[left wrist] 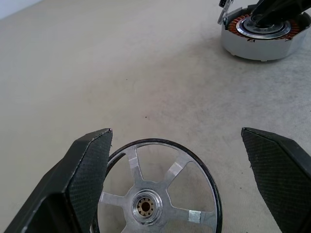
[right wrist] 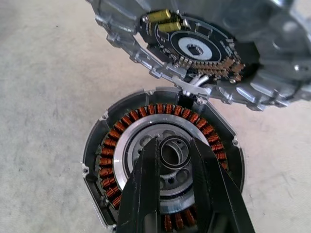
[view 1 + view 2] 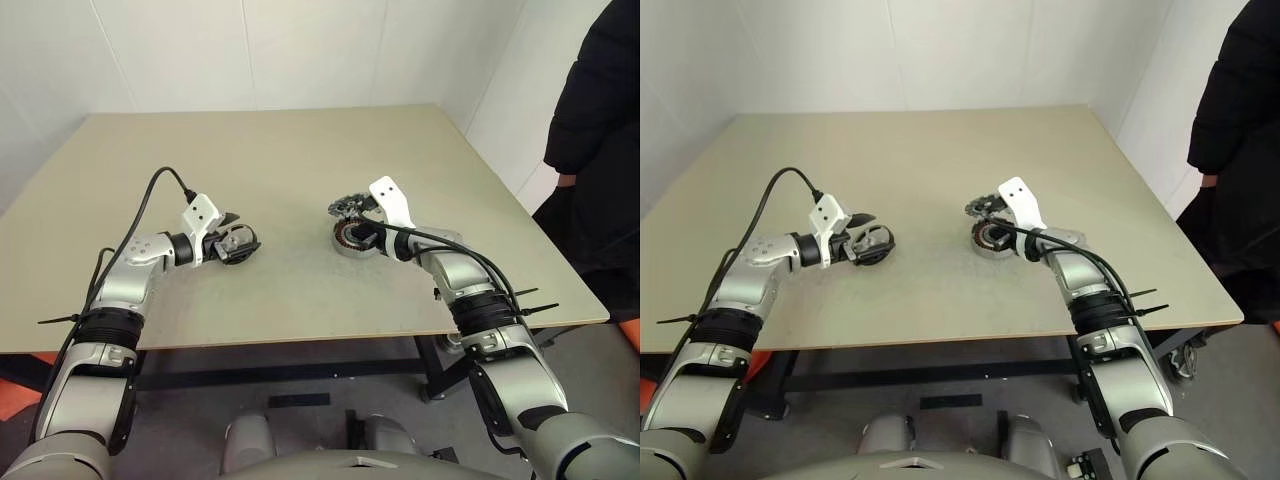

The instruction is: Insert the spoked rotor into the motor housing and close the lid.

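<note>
On the left of the table (image 3: pixel 300 150), the left end effector (image 1: pixel 177 179) is spread wide around the spoked rotor (image 1: pixel 158 194), which is tilted up steeply, its axle slanted well off vertical; one finger (image 1: pixel 82 179) looks to touch its rim, the other stands apart. To the right, the motor housing (image 2: pixel 163 160) sits flat, open side up, copper windings ringing its centre. The right end effector (image 2: pixel 172 160) reaches down into it, its jaws narrow and pinched on the small central ring, seemingly steadying the housing. Just beyond, on the far side, the lid (image 2: pixel 204 48) stands tilted open, its circuit-board face towards the housing. To do this well, I'd say the rotor should be gripped squarely by the rim, brought level, and lowered with its hub centred over the housing once the right fingers clear.
</note>
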